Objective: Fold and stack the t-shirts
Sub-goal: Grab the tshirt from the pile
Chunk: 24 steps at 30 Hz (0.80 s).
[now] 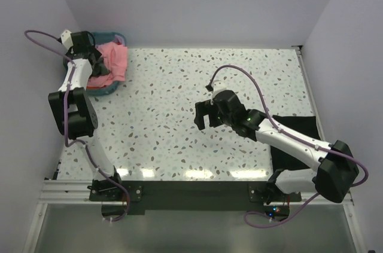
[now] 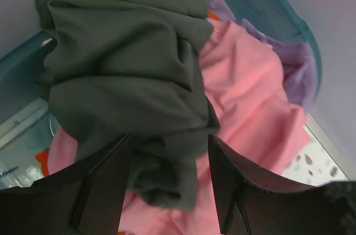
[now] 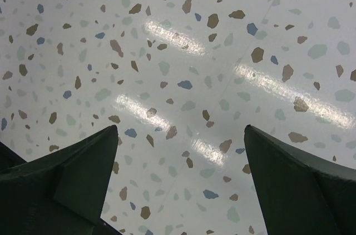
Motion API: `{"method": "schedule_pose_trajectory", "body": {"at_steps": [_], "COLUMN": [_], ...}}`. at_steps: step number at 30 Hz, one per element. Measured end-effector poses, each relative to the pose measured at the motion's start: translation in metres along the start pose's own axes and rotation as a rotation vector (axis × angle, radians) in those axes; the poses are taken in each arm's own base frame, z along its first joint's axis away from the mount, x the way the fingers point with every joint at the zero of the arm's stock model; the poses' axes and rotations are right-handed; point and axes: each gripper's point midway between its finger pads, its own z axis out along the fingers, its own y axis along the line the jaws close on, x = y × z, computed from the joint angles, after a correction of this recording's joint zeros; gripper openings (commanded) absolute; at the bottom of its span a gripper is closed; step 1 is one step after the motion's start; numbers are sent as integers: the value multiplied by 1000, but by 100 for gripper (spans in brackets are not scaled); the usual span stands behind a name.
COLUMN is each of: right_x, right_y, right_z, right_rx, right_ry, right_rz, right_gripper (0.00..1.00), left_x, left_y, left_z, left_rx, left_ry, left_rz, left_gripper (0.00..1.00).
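The table (image 3: 183,51) is glossy, speckled like terrazzo, and throws back the lamps. The olive-grey t-shirt (image 2: 122,68) and the pink t-shirt (image 2: 250,96) are soft, matt, creased cloth. The teal basket (image 2: 289,24) looks like smooth plastic, perhaps slightly translucent. The right gripper (image 3: 181,129) has matt black fingers (image 3: 72,179).

The counter (image 1: 179,115) is a glossy white slab flecked with brown, blue and grey-green chips. At about 10 o'clock, in its far left corner, sits a teal basket (image 1: 106,91). A salmon-pink t-shirt (image 1: 115,60) hangs over the basket's rim on its 3 o'clock side; whether the cloth reaches the counter cannot be told. At about 4 o'clock a black t-shirt (image 1: 296,126) lies flat against the right edge, running down to the near edge. Bright reflections streak the surface at 6 o'clock.
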Motion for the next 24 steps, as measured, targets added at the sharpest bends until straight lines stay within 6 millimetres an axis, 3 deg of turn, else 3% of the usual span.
{"method": "schedule_pose_trajectory", "body": {"at_steps": [3, 5, 7, 10, 12, 14, 20, 24], "right_x": [5, 9, 12, 13, 13, 12, 10, 5], "right_y": [2, 2, 2, 4, 5, 6, 7, 9], "right_z": [4, 6, 9, 11, 11, 10, 10, 9], "right_rx": [-13, -16, -16, -22, -28, -32, -36, -40], "right_ry": [23, 36, 49, 60, 62, 59, 57, 46], "right_rz": [-6, -10, -13, -15, -17, -17, -17, -16], "right_gripper": [99, 99, 99, 99, 99, 99, 99, 99], "left_x": [4, 13, 21, 27, 23, 14, -37, -85], "left_y": [11, 18, 21, 23, 22, 17, -11, -40], "left_z": [28, 43, 53, 58, 57, 56, 31, -23], "left_rx": [-54, -84, -97, -107, -102, -84, 32, 166], "left_ry": [5, 21, 38, 53, 48, 36, -34, -107], "left_rz": [0, 3, 8, 13, 15, 12, -5, -20], "left_gripper": [63, 56, 45, 10, 0, 0, 0, 0]}}
